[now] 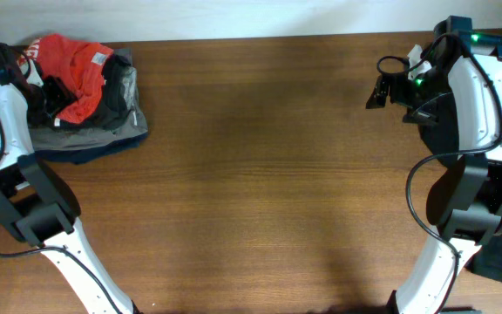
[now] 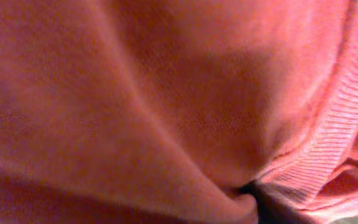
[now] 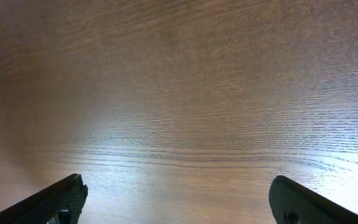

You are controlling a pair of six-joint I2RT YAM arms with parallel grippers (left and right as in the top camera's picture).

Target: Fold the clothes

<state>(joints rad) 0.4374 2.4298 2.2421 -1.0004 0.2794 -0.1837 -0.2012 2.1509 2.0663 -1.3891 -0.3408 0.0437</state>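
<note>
The left gripper is buried in the red-orange T-shirt; its jaw state cannot be determined. The right gripper is spread over the table.

Red-orange on brown wood grain

Far left, red-orange T-shirt flecked with white, ribbed at the edge, over grey and navy garments; warm brown tabletop with fine streaked grain; black right claw.

No legible text in any view. The white tag on the red T-shirt, upper left of overhead frame: too small to read.
</note>
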